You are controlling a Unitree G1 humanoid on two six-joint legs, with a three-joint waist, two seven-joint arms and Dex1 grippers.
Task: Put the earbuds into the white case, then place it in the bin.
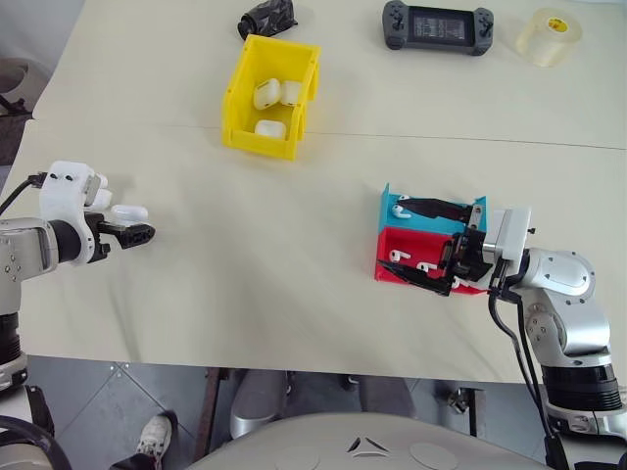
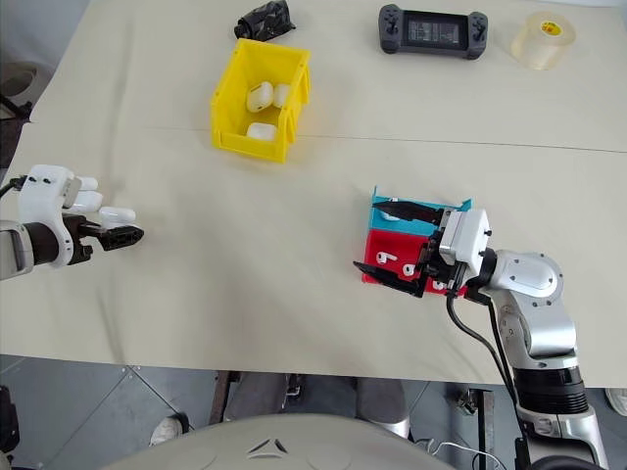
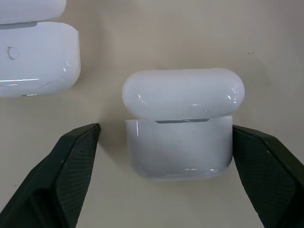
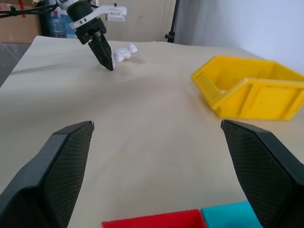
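While the left gripper hangs with jaws apart astride the white case near the table's left edge, the right gripper gapes over the earbuds in the trays; next, I judge, the left gripper closes on the case; the bin waits.

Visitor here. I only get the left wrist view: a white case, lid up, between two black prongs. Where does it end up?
Observer: In a yellow bin farther up the table; three white cases lie inside.
Operator: And the earbuds?
Observer: The earbuds lie in a red tray and a blue tray on the robot's right.
Operator: Is the other claw busy?
Observer: The right claw is open by those trays, holding nothing.
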